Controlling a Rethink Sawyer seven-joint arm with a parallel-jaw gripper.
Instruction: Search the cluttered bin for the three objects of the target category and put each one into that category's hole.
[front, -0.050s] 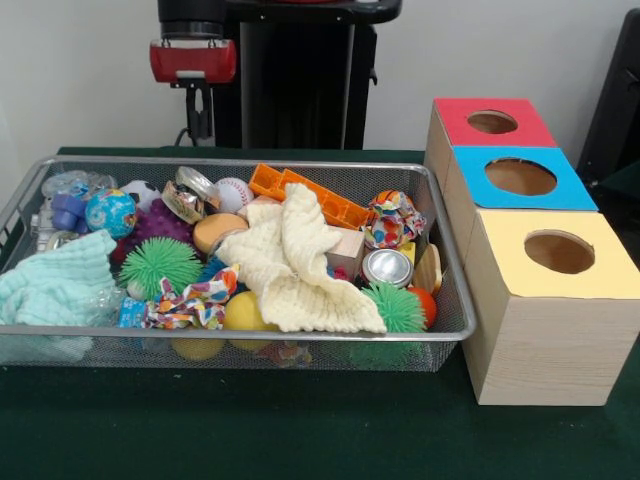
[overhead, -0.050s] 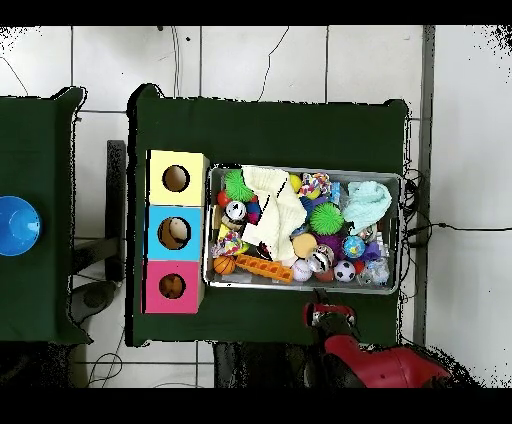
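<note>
1. We take the wire bin (front, -0.050s: 455, 300) as our landmark: it sits on the green table (front, -0.050s: 300, 430), with a bare strip of cloth along its front rim and another between its far rim and the arm.
2. Just beside the bin's right end stand three wooden boxes in a row, close to the mesh but, as far as we see, not touching it: a yellow-topped box (front, -0.050s: 545, 300), a blue-topped box (front, -0.050s: 520, 178) and a red-topped box (front, -0.050s: 492, 122), one round hole in each.
3. Inside the bin we count two cloths, a cream cloth (front, -0.050s: 295, 265) draped over the middle and a mint cloth (front, -0.050s: 55, 285) at the left end.
4. We count two green spiky balls (front, -0.050s: 160, 265), one left of the cream cloth and one at its right front corner, plus one purple one behind the left ball.
5. One orange block strip (front, -0.050s: 310, 197) lies along the far rim; one silver can (front, -0.050s: 387, 267) rests right of the cream cloth; one baseball (front, -0.050s: 233, 193) sits near the strip.
6. The gripper (front, -0.050s: 199, 125) hangs above the far rim, outside the bin, touching nothing; it is closed.
</note>
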